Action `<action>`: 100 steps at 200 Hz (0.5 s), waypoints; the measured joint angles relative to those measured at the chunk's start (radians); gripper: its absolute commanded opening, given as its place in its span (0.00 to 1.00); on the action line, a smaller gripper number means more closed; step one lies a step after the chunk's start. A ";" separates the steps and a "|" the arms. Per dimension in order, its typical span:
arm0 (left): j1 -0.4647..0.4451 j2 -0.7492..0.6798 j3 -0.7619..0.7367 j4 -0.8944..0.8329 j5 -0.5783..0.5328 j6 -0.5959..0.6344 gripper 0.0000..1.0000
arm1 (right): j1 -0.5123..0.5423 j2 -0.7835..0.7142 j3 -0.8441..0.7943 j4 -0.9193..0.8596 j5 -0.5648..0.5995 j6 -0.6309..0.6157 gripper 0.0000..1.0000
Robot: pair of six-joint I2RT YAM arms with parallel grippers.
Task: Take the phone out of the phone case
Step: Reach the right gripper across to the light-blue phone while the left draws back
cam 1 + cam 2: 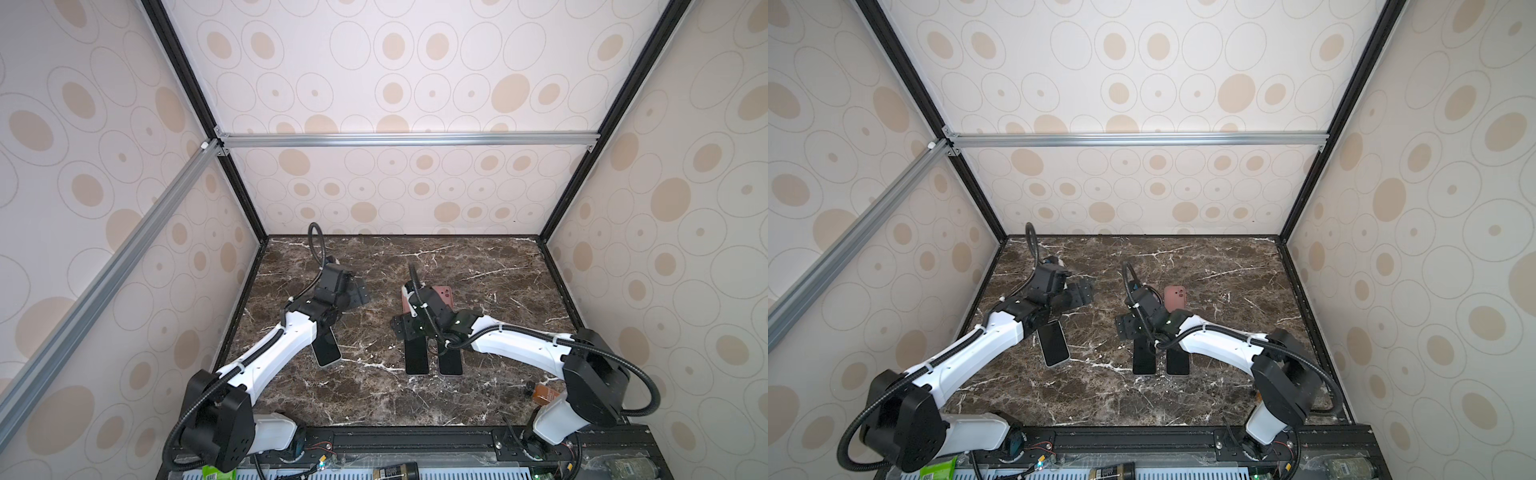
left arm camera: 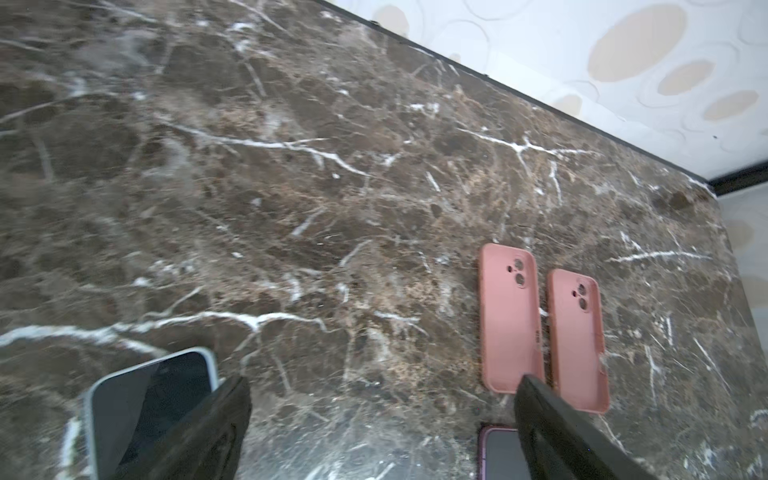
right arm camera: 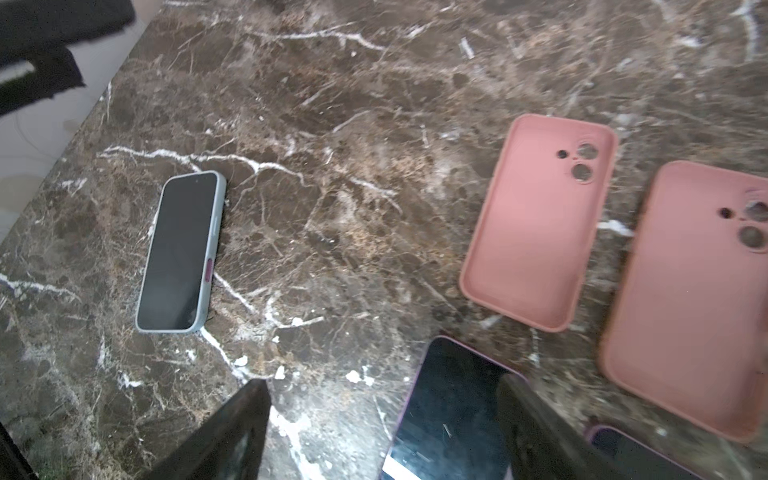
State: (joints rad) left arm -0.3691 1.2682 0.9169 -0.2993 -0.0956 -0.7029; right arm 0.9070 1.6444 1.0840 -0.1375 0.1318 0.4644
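Left end effector (image 2: pixel 382 415) fingers (image 2: pixel 199 432) are filling the near edge of the left wrist view. I'm holding the jaws wide, with nothing gripped. One finger is overlapping the cased phone (image 2: pixel 149 411) (image 1: pixel 327 349) (image 1: pixel 1054 343) in that view, and I can't tell if it's touching.

The cased phone is lying flat and screen up on the surface (image 1: pixel 374 395), left of middle in both top views and partly under my left forearm. It's sitting in its grey-blue case (image 3: pixel 216 237), with a magenta side button showing.

Right end effector (image 3: pixel 382 415) is also standing wide and gripping nothing. It's hovering over the far ends of the two purple-edged phones (image 1: pixel 417 357) (image 1: pixel 450 359), which are lying side by side, screens up, near the middle. In the right wrist view, one phone's corner is showing between my fingers, flat on the surface.

Two pink cases (image 3: pixel 540 224) (image 3: pixel 698 299) are lying empty, open side up, just beyond those phones. They're side by side with a narrow gap. In both top views my right wrist is hiding most of them.
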 measured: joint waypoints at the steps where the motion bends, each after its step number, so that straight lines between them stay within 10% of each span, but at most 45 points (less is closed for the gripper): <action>1: 0.006 -0.006 -0.006 0.000 0.000 0.000 0.99 | 0.002 0.004 0.003 0.000 0.001 0.000 0.90; 100: 0.520 -0.229 -0.255 0.014 0.289 0.028 0.99 | 0.216 0.446 0.503 -0.059 0.012 0.036 0.92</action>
State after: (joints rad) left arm 0.1509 1.0393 0.6621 -0.2852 0.1932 -0.6750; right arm 1.1233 2.0899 1.5867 -0.1967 0.1436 0.5007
